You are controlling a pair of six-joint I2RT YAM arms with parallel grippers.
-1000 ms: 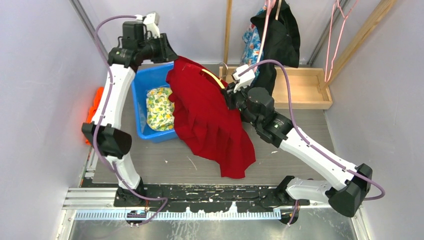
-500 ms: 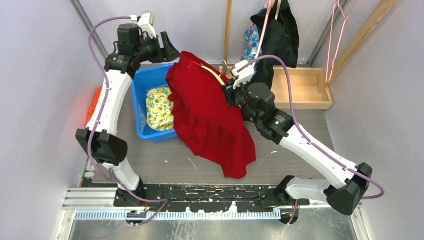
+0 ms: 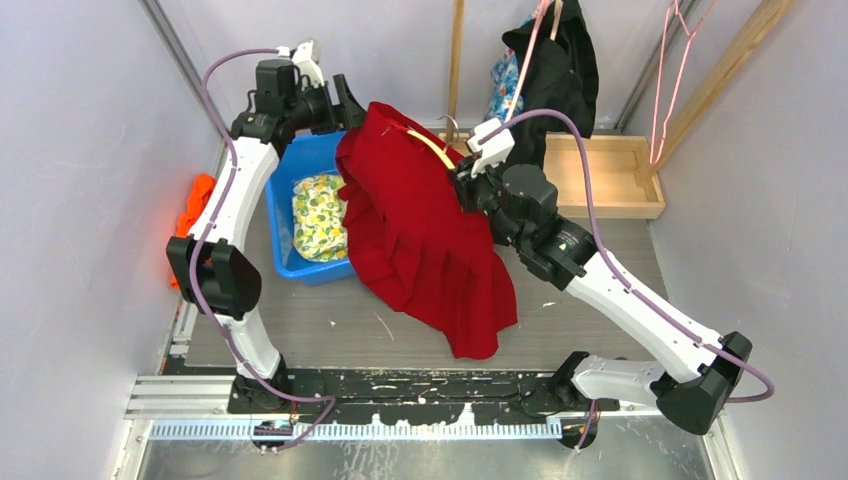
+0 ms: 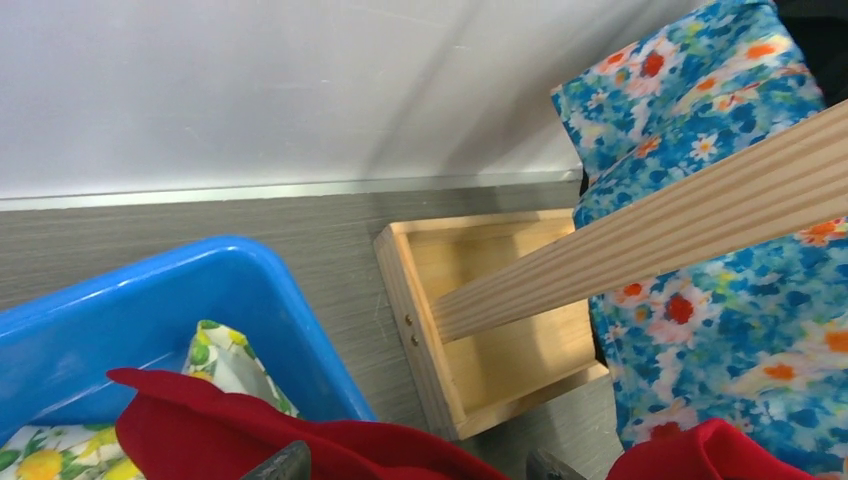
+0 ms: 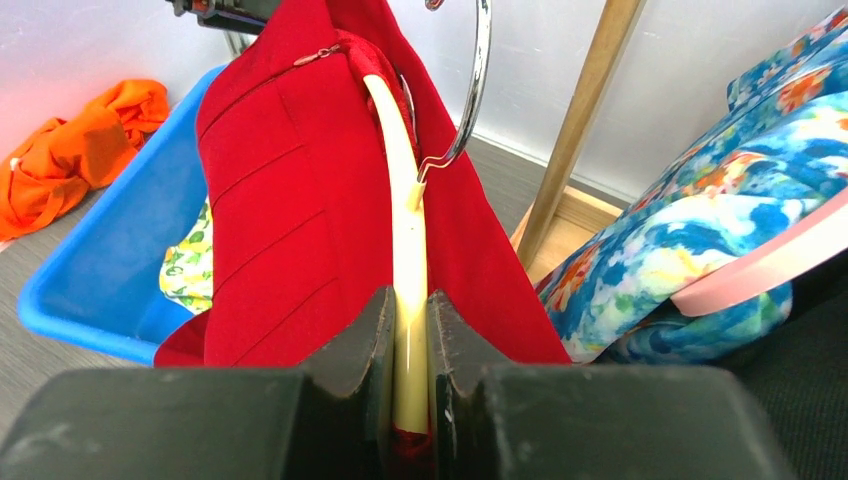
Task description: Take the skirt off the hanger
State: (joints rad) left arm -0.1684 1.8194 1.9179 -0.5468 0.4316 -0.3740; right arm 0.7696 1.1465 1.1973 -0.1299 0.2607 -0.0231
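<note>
Two arms are working. The right gripper [image 5: 410, 320] is clamping the cream hanger [image 5: 405, 230], holding the red skirt [image 3: 420, 240] up beside the blue bin [image 3: 310, 272]. The left gripper [image 3: 350, 105] is hovering with jaws spread, holding nothing, at the waistband's top corner. To do this well: keep the hanger steady, pinch the waistband deep, then peel it off the hanger end. A second ago the left jaws were narrower; the skirt is hanging much as before.
</note>
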